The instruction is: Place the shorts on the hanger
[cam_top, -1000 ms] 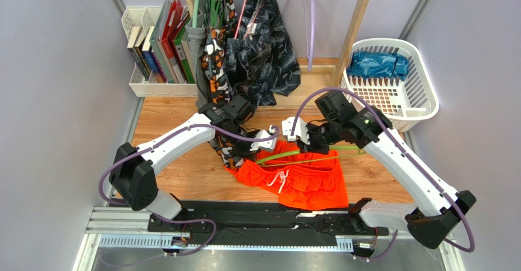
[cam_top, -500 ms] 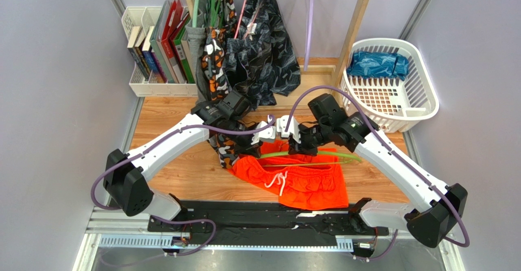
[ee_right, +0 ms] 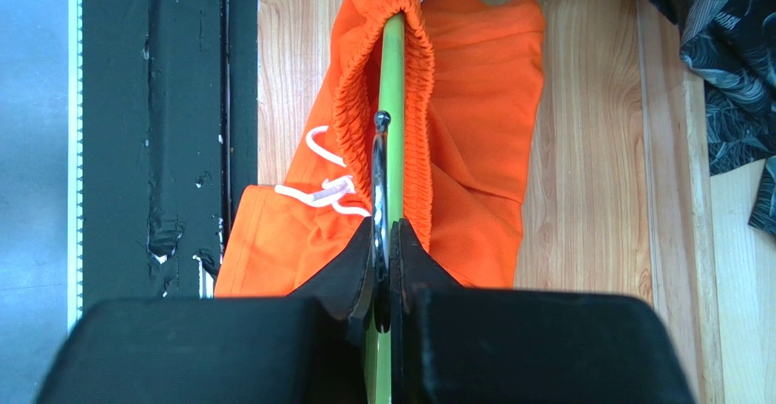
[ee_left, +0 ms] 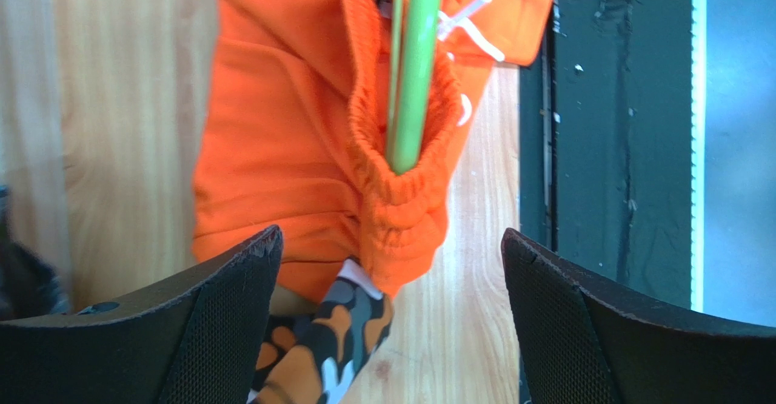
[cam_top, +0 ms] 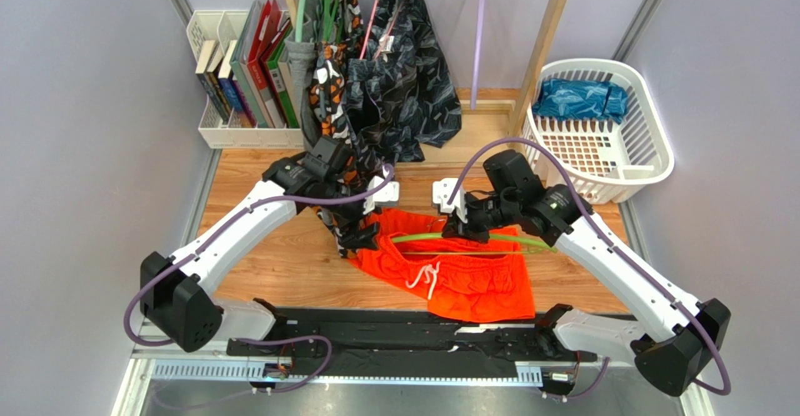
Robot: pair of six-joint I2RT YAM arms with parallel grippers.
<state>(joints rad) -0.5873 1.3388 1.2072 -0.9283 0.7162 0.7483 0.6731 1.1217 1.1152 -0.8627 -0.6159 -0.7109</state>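
Note:
The orange shorts (cam_top: 460,271) lie on the wooden table, white drawstring showing. The lime-green hanger (cam_top: 469,239) lies across their waist, and its left end sits inside the elastic waistband (ee_left: 401,195). My right gripper (ee_right: 383,228) is shut on the hanger's metal hook, just above the waistband; in the top view it (cam_top: 462,225) is at the hanger's middle. My left gripper (ee_left: 390,233) is open, its fingers wide either side of the waistband's left end and not touching it. From above the left gripper (cam_top: 368,230) is just left of the shorts (ee_right: 474,122).
An orange-black-white camo garment (cam_top: 330,107) hangs down to the table under my left gripper, next to black patterned shorts (cam_top: 408,79). A lavender hanger (cam_top: 479,32) hangs behind. A book rack (cam_top: 235,88) is far left, a white basket (cam_top: 648,144) far right.
My left gripper has opened, let go of the waistband and risen a little. The right gripper stays shut on the hanger, which has shifted slightly left.

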